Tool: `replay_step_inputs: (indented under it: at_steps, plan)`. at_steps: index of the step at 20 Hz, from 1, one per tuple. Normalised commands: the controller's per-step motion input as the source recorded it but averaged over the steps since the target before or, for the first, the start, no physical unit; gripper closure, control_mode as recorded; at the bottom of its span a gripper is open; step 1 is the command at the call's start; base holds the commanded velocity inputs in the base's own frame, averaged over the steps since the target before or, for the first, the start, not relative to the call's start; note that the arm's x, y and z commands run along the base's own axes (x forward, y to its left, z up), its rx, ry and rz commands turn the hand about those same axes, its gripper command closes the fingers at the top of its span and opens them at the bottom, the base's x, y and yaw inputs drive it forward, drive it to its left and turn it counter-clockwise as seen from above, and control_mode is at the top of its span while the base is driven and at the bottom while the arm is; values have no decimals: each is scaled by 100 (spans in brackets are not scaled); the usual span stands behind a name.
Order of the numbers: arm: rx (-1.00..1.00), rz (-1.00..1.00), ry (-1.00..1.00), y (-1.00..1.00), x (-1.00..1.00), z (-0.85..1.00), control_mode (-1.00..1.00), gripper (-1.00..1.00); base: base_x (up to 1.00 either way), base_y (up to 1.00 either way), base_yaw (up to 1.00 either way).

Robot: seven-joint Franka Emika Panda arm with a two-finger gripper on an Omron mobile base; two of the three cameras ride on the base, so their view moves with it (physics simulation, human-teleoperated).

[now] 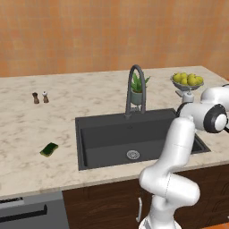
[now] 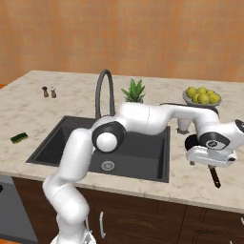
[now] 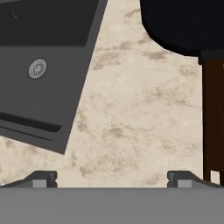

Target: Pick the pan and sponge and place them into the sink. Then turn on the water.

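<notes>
The black pan (image 3: 183, 22) lies on the counter to the right of the sink (image 1: 103, 134), its long dark handle (image 3: 213, 118) pointing toward the counter's front edge. My gripper (image 3: 113, 179) hangs open over bare counter between the sink's right rim and that handle, holding nothing. In the right base view the hand (image 2: 209, 155) covers most of the pan, leaving the handle's end (image 2: 215, 177) visible. The green sponge (image 1: 49, 149) lies flat on the counter left of the sink, far from the gripper. No water shows at the grey arched faucet (image 1: 136, 87).
A potted plant (image 1: 139, 89) stands behind the sink beside the faucet. A bowl of yellow fruit (image 1: 187, 80) sits at the back right, close behind the pan. Two small shakers (image 1: 40, 97) stand at the back left. The basin holds just its round drain (image 1: 133, 154).
</notes>
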Motion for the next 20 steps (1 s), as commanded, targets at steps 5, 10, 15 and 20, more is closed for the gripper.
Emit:
replay_step_inputs:
  at_steps: [5,10,15,20]
  plan:
    - [0,4,0,-13,9,-24,-100,-100,0,0,0]
    - [0,3,0,-5,10,-34,-100,-100,0,0,0]
    - [1,2,0,-10,13,-30,-100,-100,0,0,0]
    - [2,3,0,-18,10,-18,-100,-100,0,0,0]
